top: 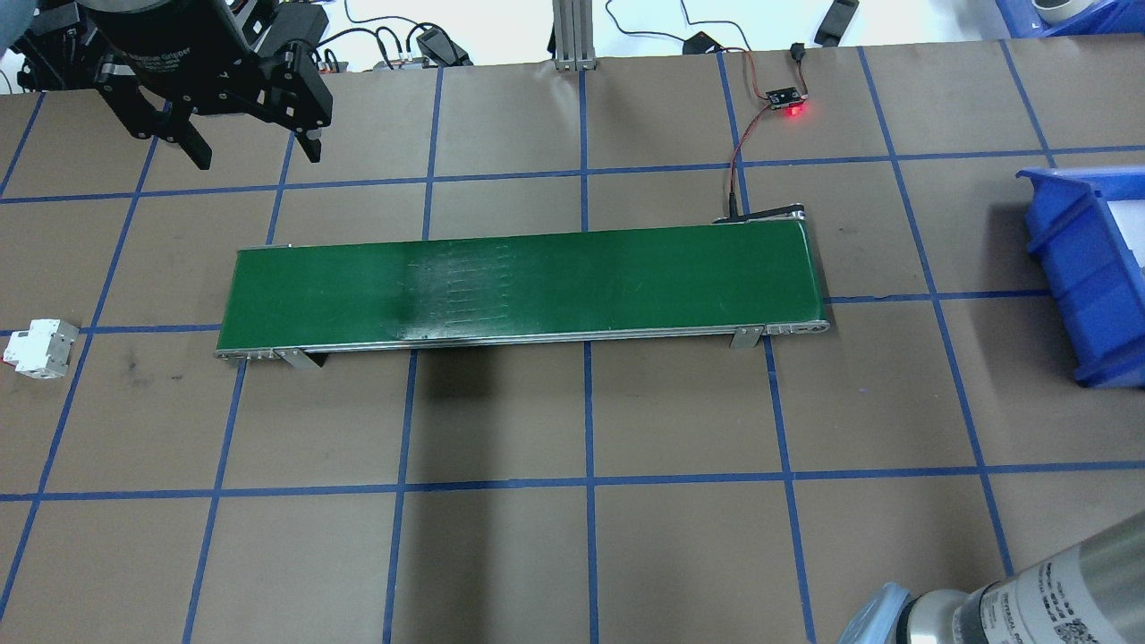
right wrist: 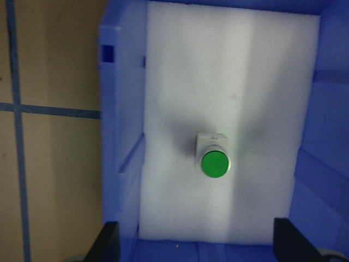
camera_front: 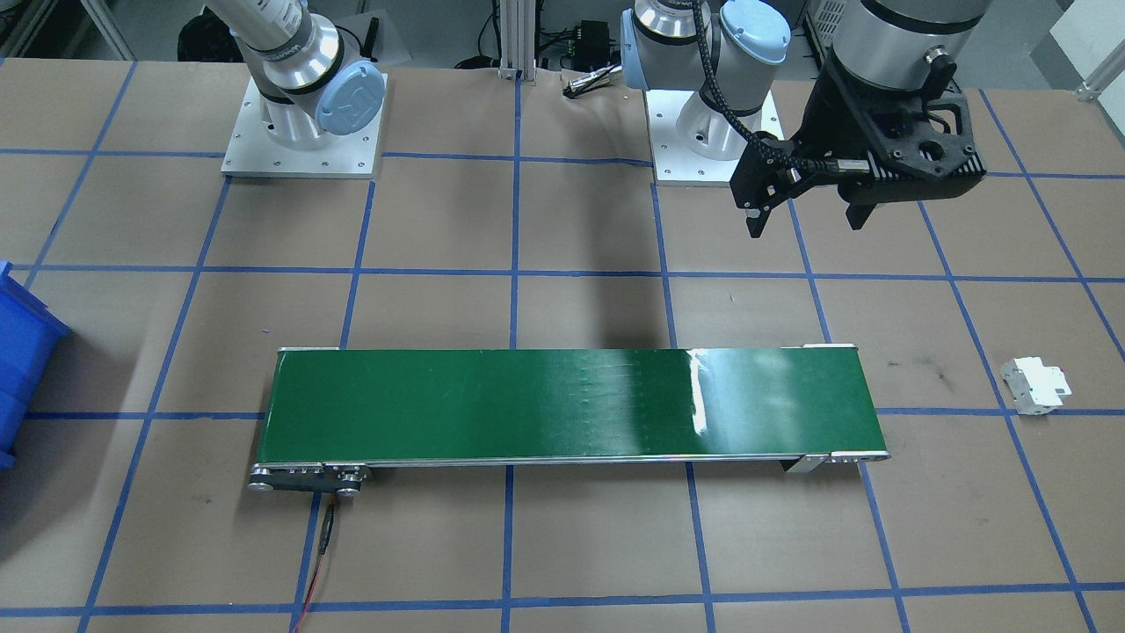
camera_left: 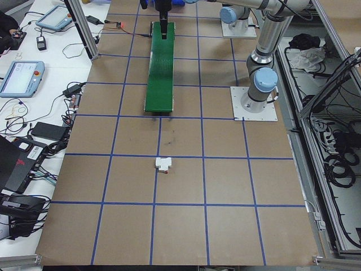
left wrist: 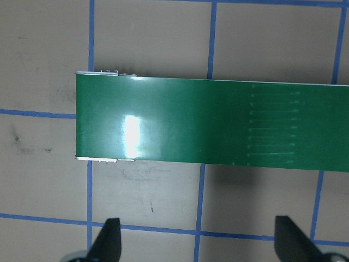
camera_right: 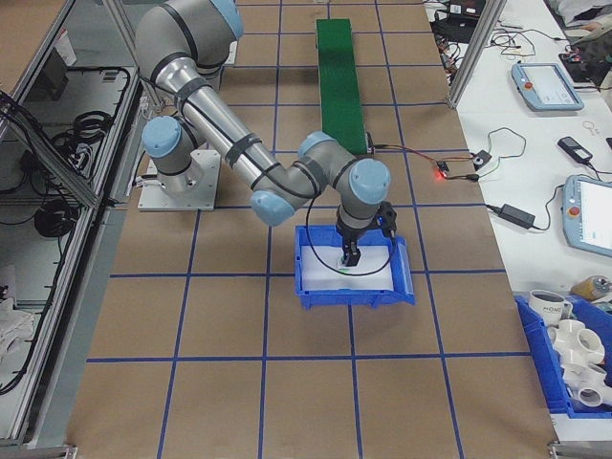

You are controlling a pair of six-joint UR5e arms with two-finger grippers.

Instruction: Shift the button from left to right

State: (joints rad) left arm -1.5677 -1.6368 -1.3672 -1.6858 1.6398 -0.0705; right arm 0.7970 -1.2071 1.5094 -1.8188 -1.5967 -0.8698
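Note:
The button (right wrist: pixel 214 161), a green round cap on a white-grey body, stands on the white foam inside the blue bin (right wrist: pixel 122 136). My right gripper (right wrist: pixel 199 243) hangs open straight above it, its fingers wide apart and touching nothing. From the table's end, the right gripper (camera_right: pixel 349 251) hovers over the bin (camera_right: pixel 354 292). My left gripper (camera_front: pixel 805 224) is open and empty, raised above the table behind the left end of the green conveyor belt (camera_front: pixel 562 404). The left gripper (top: pixel 257 157) holds nothing, and its wrist view shows the belt (left wrist: pixel 218 123) and the table below.
An all-white blocky part (camera_front: pixel 1037 385) lies on the table beyond the belt's left end, also in the overhead view (top: pixel 38 348). A small board with a red light (top: pixel 792 98) and its wire sit behind the belt's right end. Blue tape lines grid the brown table.

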